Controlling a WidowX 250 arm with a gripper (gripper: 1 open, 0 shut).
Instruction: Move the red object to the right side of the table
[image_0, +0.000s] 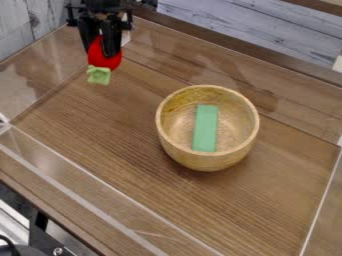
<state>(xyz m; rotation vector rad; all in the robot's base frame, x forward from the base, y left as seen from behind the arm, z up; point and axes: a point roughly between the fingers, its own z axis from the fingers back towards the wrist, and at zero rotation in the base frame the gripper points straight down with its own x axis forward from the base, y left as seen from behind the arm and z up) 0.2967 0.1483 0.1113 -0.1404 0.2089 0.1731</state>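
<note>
From the camera, the gripper (100, 35) is at the far left corner of the table (127, 121), its fingers drawn in on the red object (100, 52), one finger to each side of the upper part. The grip sits high on the toy, which leaves the pale green stem end (99, 75) pointing down toward the near edge and free of the fingers. Held that way, the narrow end can lead when the toy is set down, though a rounded body pinched near one end may swing or roll in the grip if the arm moves sharply.

Whether the toy hangs above the wood or touches it, this one view does not settle; it looks to me as if the lift is under way.

The wooden bowl (167, 132) stands between the middle of the table and its right edge, with the green block (206, 128) lying inside it, its long side running from the far edge toward the near one. The bowl's wall keeps the block in, and neither needs to be touched for this task. The bowl does lie in the way of a straight run to the right, so the carry probably calls for height over its rim, or a path round its far side, before the toy is lowered near the right edge.
</note>
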